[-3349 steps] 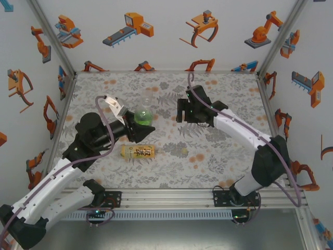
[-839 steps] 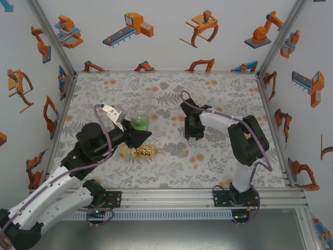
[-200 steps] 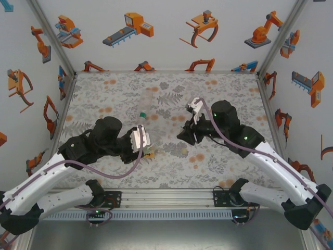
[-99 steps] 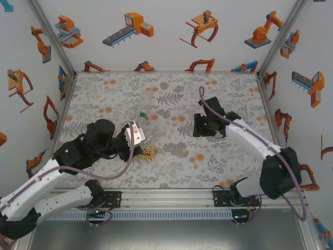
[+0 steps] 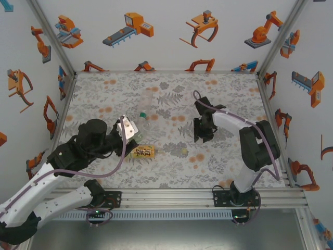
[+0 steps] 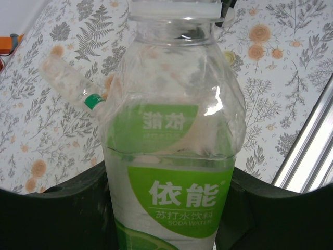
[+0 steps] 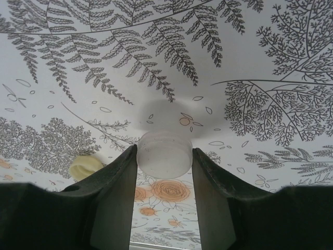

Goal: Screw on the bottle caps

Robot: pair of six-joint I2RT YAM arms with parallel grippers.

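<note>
**Holding a Bottle and Pinching a Cap**

Squeezing the green-label bottle (image 6: 171, 156) from both sides with the left gripper (image 6: 166, 224), with the dark fingers (image 6: 57, 213) pressing on the lower part of the label. Holding it straight up in the left wrist view, with the neck reaching the top edge of the picture. Showing white writing on the green label and some clear, crinkly plastic above it.

Pinching the white cap (image 7: 165, 153) in the right gripper (image 7: 165, 174), with one dark finger (image 7: 112, 203) touching each side of the small round cap. Holding it very close to the flowery table (image 7: 250, 47) — hard telling if touching the cloth or just above it.

Lying on its side behind the green-label bottle: the plain clear bottle (image 6: 70, 83), with a green ring at its neck. Lying flat too, just beside the left gripper in the top view: the amber bottle (image 5: 143, 152), with a yellow label and dark writing.

Resting on the cloth near the right gripper's fingers in the right wrist view: a pale yellow lump (image 7: 86, 166) — too blurry for telling what.

Staying well apart in the top view, with the left gripper left of the middle and the right gripper right of it.
</note>
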